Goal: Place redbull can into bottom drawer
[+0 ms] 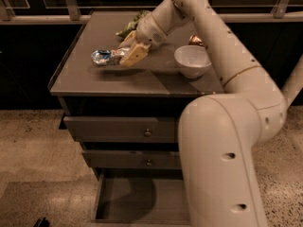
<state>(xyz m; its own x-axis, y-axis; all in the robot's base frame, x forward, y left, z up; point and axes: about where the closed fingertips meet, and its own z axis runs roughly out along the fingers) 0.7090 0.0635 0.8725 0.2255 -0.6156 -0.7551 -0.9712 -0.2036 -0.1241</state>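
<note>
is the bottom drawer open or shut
Open: the bottom drawer is pulled out, its floor showing. The gripper is over the cabinet top at the redbull can.

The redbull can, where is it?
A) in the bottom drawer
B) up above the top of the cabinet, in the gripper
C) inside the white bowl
B: the redbull can is just above the cabinet top, held in the gripper, apart from the white bowl.
</note>
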